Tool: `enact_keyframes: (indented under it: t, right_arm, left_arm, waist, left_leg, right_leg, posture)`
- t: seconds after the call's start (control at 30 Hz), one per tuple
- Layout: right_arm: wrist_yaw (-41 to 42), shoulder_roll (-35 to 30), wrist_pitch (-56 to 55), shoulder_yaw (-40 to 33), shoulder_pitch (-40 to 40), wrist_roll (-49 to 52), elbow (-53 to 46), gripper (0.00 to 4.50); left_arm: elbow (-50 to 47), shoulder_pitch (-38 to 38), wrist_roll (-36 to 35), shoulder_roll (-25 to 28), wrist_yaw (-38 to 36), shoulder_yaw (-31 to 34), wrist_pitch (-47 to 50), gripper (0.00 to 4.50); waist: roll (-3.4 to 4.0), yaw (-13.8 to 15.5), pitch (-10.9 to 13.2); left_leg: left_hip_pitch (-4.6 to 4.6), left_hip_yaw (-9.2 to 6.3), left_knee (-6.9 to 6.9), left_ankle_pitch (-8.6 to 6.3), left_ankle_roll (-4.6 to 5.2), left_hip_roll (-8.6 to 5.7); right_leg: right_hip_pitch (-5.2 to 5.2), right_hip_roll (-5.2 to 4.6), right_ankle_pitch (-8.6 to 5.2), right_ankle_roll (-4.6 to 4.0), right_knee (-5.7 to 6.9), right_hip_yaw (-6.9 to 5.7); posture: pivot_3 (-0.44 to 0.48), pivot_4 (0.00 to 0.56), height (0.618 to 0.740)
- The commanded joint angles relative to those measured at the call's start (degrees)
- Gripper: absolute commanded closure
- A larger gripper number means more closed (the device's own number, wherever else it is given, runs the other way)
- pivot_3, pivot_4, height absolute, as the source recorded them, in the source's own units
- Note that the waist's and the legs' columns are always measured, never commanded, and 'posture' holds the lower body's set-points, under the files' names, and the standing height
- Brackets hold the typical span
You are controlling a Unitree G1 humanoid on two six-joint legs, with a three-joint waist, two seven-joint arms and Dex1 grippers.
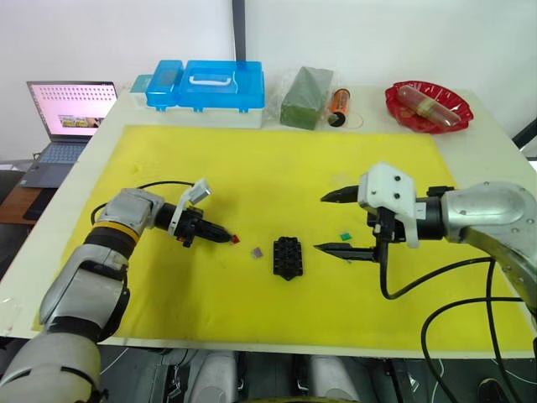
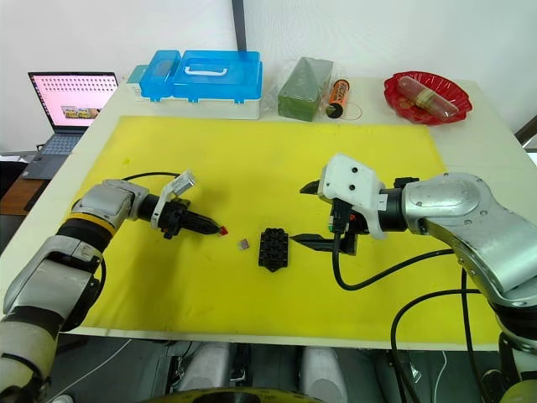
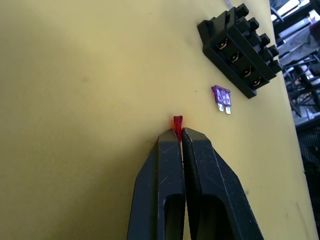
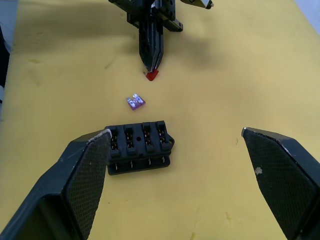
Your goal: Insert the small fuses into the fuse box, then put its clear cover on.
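The black fuse box point(image 1: 287, 257) sits on the yellow mat point(image 1: 277, 168), its slots facing up. My left gripper point(image 1: 223, 238) is to its left, shut on a red fuse point(image 3: 177, 122) that sticks out from the fingertips, low over the mat. A purple fuse point(image 1: 257, 251) lies flat between that gripper and the fuse box. A green fuse point(image 1: 344, 236) lies on the mat to the right of the box. My right gripper point(image 1: 323, 223) hovers just right of the box, open wide, with nothing between its fingers point(image 4: 85, 175). The clear cover lies on the mat by my right gripper's far finger, barely visible.
Along the table's back edge stand a large blue plastic case point(image 1: 205, 84), a green wrapped block point(image 1: 306, 96), an orange cylinder point(image 1: 339, 104) and a red bowl point(image 1: 428, 105). A laptop point(image 1: 71, 109) sits off the table's left side. Cables trail from both wrists.
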Motion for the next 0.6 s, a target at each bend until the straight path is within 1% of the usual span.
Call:
enact_keyframes:
  t: [0.03, 0.1, 0.17, 0.27, 0.3, 0.4, 0.5, 0.6]
  right_arm:
    - [-0.1, 0.3, -0.3, -0.9, -1.5, 0.3, -0.5, 0.00]
    - [-0.2, 0.5, 0.1, -1.1, -1.7, 0.8, -0.3, 0.00]
    - [-1.3, 1.3, 2.3, -2.5, -2.1, 2.8, -0.3, 0.00]
    - [-5.2, 4.0, 8.5, -6.0, -4.6, 8.6, 0.2, 0.00]
    - [-6.4, 4.9, 10.4, -7.0, -5.8, 10.6, 0.5, 0.00]
    - [-8.5, 6.0, 14.5, -8.5, -8.4, 14.6, 1.0, 0.00]
    - [-11.0, 7.5, 18.6, -9.4, -11.4, 19.2, 2.4, 0.00]
    - [-15.6, 11.0, 23.4, -11.0, -14.7, 25.1, 4.9, 0.00]
  left_arm:
    - [-2.1, 0.0, -1.5, 0.5, -0.2, 1.7, 1.2, 4.49]
    - [-2.2, -0.3, -1.8, 0.1, -0.2, 3.5, 1.3, 4.49]
    - [-4.1, -0.7, -4.4, -0.4, 1.4, 8.5, 2.3, 4.49]
    - [-13.3, 0.5, -10.4, -0.7, 5.4, 16.4, 6.8, 4.49]
    - [-16.8, 1.2, -12.0, -0.6, 6.6, 18.1, 8.8, 4.49]
    - [-25.0, 3.3, -15.3, -0.3, 9.3, 20.9, 13.7, 4.49]
    - [-31.0, 5.0, -18.7, -0.9, 12.6, 23.7, 17.1, 4.49]
    - [-35.9, 5.9, -22.5, -2.5, 16.5, 26.4, 19.9, 4.49]
  waist:
    - [0.00, 0.0, 0.0]
    - [0.00, 0.0, 0.0]
    - [-0.04, 0.0, 0.0]
    - [-0.09, -0.1, 0.1]
    - [-0.09, -0.1, 0.1]
    - [-0.07, -0.1, 0.0]
    - [-0.07, -0.2, 0.0]
    - [-0.07, -0.2, 0.0]
  left_leg:
    - [-0.01, 0.00, 0.00, 0.00, 0.00, 0.00]
    - [-0.02, 0.00, 0.00, 0.00, 0.00, 0.00]
    - [-0.03, 0.00, 0.00, 0.00, 0.00, 0.00]
    - [-0.10, -0.01, 0.00, 0.01, -0.01, 0.01]
    - [-0.11, 0.00, 0.00, 0.01, -0.02, 0.00]
    - [-0.10, 0.01, 0.00, 0.02, -0.04, -0.01]
    - [-0.06, 0.01, -0.01, 0.04, -0.07, -0.01]
    - [-0.06, 0.00, -0.01, 0.06, -0.10, 0.00]
  right_leg:
    - [0.00, 0.00, 0.00, 0.00, 0.00, 0.00]
    - [-0.02, 0.00, 0.00, 0.00, 0.00, 0.00]
    - [-0.04, 0.00, 0.00, 0.00, 0.00, 0.00]
    - [-0.13, -0.17, 0.00, 0.00, 0.08, 0.00]
    - [-0.15, -0.22, 0.00, 0.01, 0.10, 0.00]
    - [-0.17, -0.28, 0.01, 0.01, 0.18, 0.01]
    - [-0.15, -0.26, 0.00, 0.01, 0.19, 0.01]
    - [-0.15, -0.26, 0.00, 0.01, 0.21, 0.01]
  posture:
    - [0.000, 0.150, 0.740]
    - [0.000, 0.150, 0.740]
    - [0.000, 0.150, 0.740]
    - [0.000, 0.150, 0.740]
    - [0.000, 0.150, 0.740]
    - [0.000, 0.150, 0.740]
    - [0.000, 0.150, 0.740]
    - [0.000, 0.150, 0.740]
